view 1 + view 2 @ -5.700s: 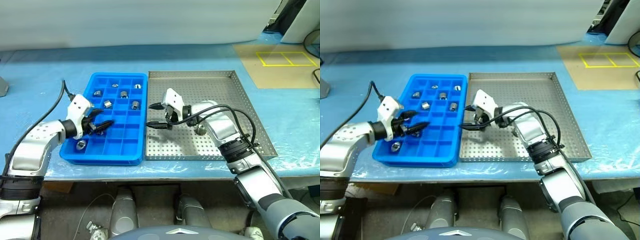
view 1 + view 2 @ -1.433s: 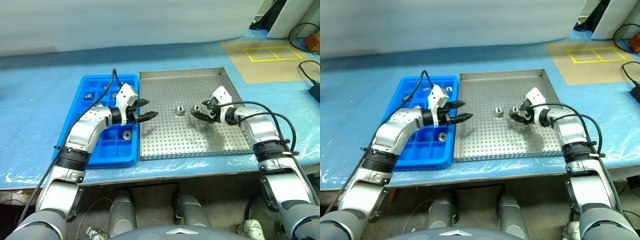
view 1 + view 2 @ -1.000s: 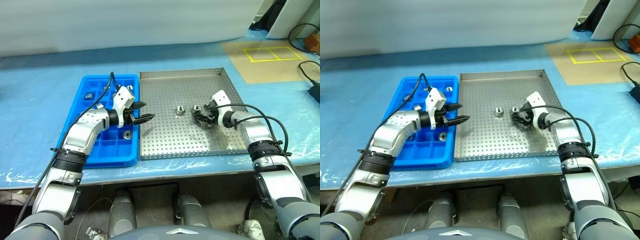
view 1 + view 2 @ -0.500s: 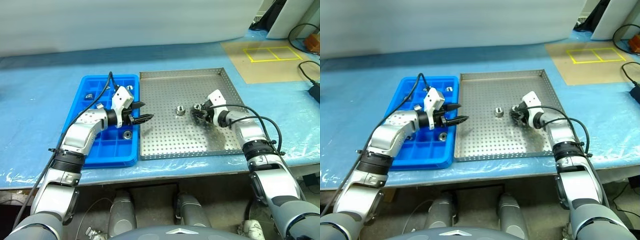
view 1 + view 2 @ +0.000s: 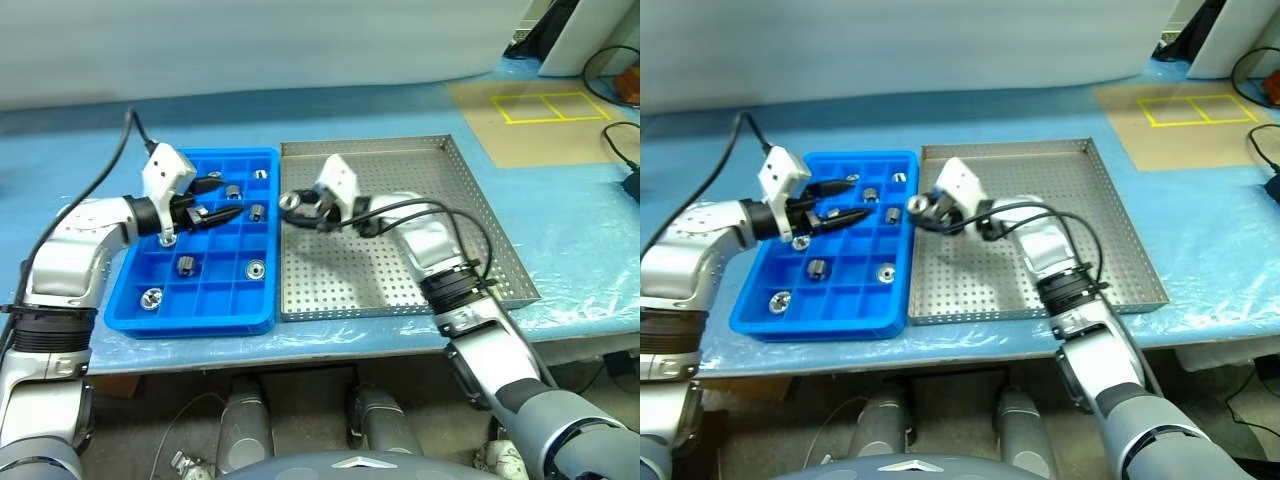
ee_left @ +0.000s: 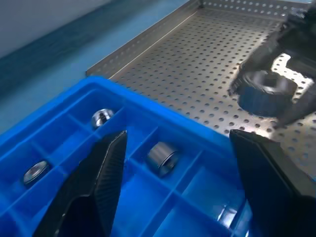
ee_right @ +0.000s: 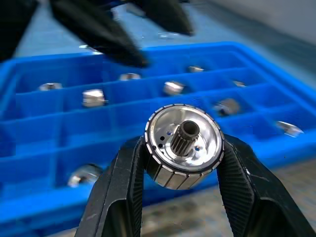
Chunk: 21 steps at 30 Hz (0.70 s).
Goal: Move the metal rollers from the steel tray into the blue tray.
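Roller (image 7: 183,144) clamped in right claw (image 5: 292,207), held over steel tray (image 5: 470,230) left edge beside blue tray (image 5: 262,160). Left claw (image 5: 215,206) spread wide, empty, above blue tray. Several rollers already seated in compartments; held one not yet placed.

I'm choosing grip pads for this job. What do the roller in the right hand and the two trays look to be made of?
Roller: polished metal, probably steel; it gleams, with a ribbed rim and a toothed hub. Steel tray: dull grey perforated sheet metal with a folded rim. Blue tray: likely moulded plastic, with an even bright colour, a soft sheen and thin divider walls.
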### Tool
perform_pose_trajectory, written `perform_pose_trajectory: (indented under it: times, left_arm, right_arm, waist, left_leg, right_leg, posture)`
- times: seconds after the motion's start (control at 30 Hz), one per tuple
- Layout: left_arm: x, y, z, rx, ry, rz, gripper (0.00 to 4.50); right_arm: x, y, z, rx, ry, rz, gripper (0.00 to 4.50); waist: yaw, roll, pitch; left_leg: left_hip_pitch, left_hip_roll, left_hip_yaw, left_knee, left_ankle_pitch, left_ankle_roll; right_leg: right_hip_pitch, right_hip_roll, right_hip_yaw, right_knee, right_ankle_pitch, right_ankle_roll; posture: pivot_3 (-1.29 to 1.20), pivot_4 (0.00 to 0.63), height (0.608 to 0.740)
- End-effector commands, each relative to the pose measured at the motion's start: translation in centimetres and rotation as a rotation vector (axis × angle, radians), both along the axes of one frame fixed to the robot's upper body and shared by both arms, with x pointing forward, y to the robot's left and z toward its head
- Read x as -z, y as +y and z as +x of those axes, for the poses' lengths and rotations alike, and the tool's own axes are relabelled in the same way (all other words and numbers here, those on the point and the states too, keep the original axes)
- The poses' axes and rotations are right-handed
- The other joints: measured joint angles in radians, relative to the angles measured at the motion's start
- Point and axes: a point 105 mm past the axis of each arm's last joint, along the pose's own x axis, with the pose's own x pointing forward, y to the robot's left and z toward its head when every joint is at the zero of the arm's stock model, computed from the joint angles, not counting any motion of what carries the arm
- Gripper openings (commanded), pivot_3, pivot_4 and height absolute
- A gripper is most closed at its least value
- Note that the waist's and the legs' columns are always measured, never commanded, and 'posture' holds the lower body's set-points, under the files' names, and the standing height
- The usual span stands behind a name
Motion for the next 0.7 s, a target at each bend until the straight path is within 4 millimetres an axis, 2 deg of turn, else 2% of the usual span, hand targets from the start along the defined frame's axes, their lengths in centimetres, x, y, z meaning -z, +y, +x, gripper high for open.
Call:
perform_pose_trajectory:
  times: [0.03, 0.17, 0.37, 0.53, 0.7]
  left_arm:
    - [-2.1, 1.7, -1.0, -0.063, -0.074, 0.018, 3.51]
    - [-2.3, 2.3, -2.4, -0.106, -0.074, 0.019, 3.51]
    - [-1.2, 2.8, -4.4, -0.181, -0.049, 0.005, 3.51]
    - [-0.9, 3.1, -4.8, -0.229, -0.04, -0.02, 3.51]
    - [-0.6, 2.6, -4.6, -0.221, -0.034, -0.024, 3.51]
  right_arm:
    - [0.1, 2.3, -0.3, -0.053, -0.013, 0.01, 1.71]
    - [1.1, 4.4, -0.3, -0.079, -0.008, 0.005, 1.71]
    - [0.4, 6.2, 1.2, -0.016, -0.05, 0.035, 1.71]
    - [0.7, 7.3, 0.8, -0.036, -0.045, 0.042, 1.71]
    - [2.1, 7.7, 0.2, -0.052, -0.043, 0.017, 1.71]
  waist:
    - [0.01, 0.0, 0.0]
    - [0.027, 0.0, 0.0]
    - [0.046, 0.0, 0.0]
    - [0.053, 0.0, 0.0]
    - [0.055, 0.0, 0.0]
  left_leg:
    - [0.0, 0.0, 0.0, -0.001, 0.0, 0.0]
    - [0.0, 0.0, 0.0, -0.005, 0.001, -0.002]
    - [-0.001, 0.001, -0.002, -0.007, 0.002, -0.004]
    - [-0.001, 0.001, -0.003, -0.008, 0.003, -0.005]
    - [-0.001, 0.001, -0.004, -0.007, 0.003, -0.005]
  right_leg:
    - [0.0, 0.0, -0.001, -0.001, 0.0, 0.0]
    - [0.0, -0.001, -0.002, -0.003, 0.0, 0.0]
    - [0.0, -0.001, -0.005, -0.003, -0.001, -0.002]
    - [0.0, -0.001, -0.007, -0.002, -0.002, -0.003]
    - [0.0, -0.001, -0.007, -0.001, -0.002, -0.003]
  posture:
    - [0.12, 0.15, 0.74]
    - [0.18, 0.15, 0.74]
    - [0.24, 0.15, 0.74]
    - [0.25, 0.15, 0.74]
    - [0.24, 0.15, 0.74]
